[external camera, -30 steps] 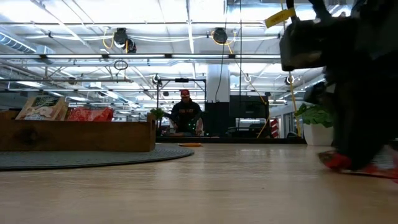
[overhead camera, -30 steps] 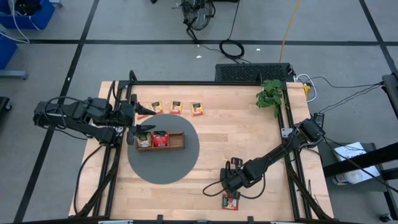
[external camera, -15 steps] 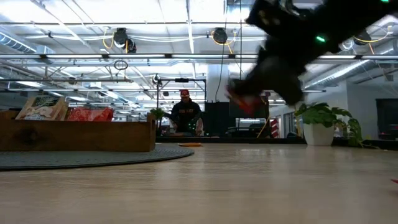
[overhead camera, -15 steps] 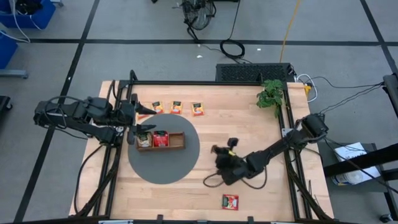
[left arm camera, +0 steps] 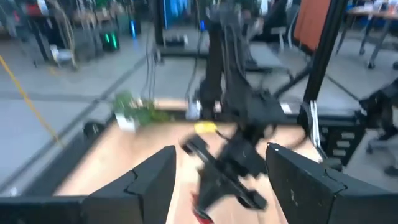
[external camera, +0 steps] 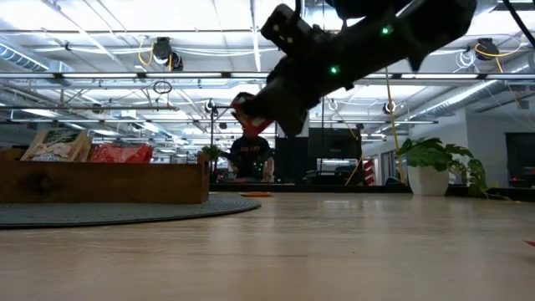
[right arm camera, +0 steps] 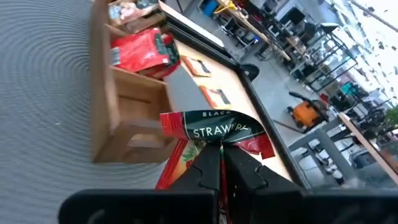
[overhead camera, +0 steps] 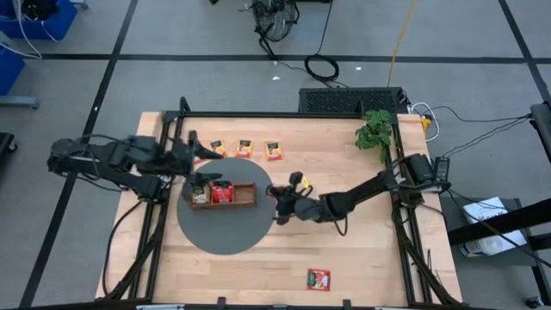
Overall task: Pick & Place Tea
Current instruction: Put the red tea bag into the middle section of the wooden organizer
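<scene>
My right gripper [overhead camera: 277,194] hovers just right of the brown wooden tray [overhead camera: 245,205], shut on a red tea packet with a green band [right arm camera: 208,127], also seen in the low view [external camera: 247,113]. The tray stands on a round grey mat [overhead camera: 215,239]; a white-green packet [overhead camera: 200,191] and a red packet [overhead camera: 222,193] stand in two of its compartments. Three orange-yellow packets [overhead camera: 244,148] lie flat beyond the tray. Another red packet [overhead camera: 319,278] lies flat by the near edge. My left gripper [overhead camera: 196,158] is moving, part open, above the tray's far left corner. My right gripper pinches the red packet's edge [right arm camera: 214,144] between its two fingertips [right arm camera: 239,167]. The fingers come nearly level from the table's right. The packet sticks out past the fingertips toward the tray, bent over along its green band, lifted clear of table and mat.
A potted plant [overhead camera: 374,129] stands at the far right corner. A black frame rail [overhead camera: 284,115] runs round the table's edges. Bare wood lies between the mat and the right rail. A person [external camera: 249,155] shows far behind the table.
My right gripper has risen from the near edge and swung toward the far left, up to the tray's right end, tipping from pointing down to nearly level, the red packet lifted with it. The other red packet has stayed by the near edge.
</scene>
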Controlling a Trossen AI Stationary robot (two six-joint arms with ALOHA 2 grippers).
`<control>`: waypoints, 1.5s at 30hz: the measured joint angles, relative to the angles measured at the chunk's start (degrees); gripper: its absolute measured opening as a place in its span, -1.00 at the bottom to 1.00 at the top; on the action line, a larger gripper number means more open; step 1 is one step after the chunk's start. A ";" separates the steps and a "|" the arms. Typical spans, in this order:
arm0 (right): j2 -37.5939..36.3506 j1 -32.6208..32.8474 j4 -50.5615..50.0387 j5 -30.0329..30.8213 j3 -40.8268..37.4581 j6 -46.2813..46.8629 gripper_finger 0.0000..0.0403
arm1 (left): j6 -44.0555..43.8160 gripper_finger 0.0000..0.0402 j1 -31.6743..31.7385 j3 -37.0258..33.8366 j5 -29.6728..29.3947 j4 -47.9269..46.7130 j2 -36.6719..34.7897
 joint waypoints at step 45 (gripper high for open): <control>-0.28 -2.86 9.99 -3.71 0.09 -10.87 -1.00 | -25.52 -0.59 6.29 0.00 2.41 6.19 33.69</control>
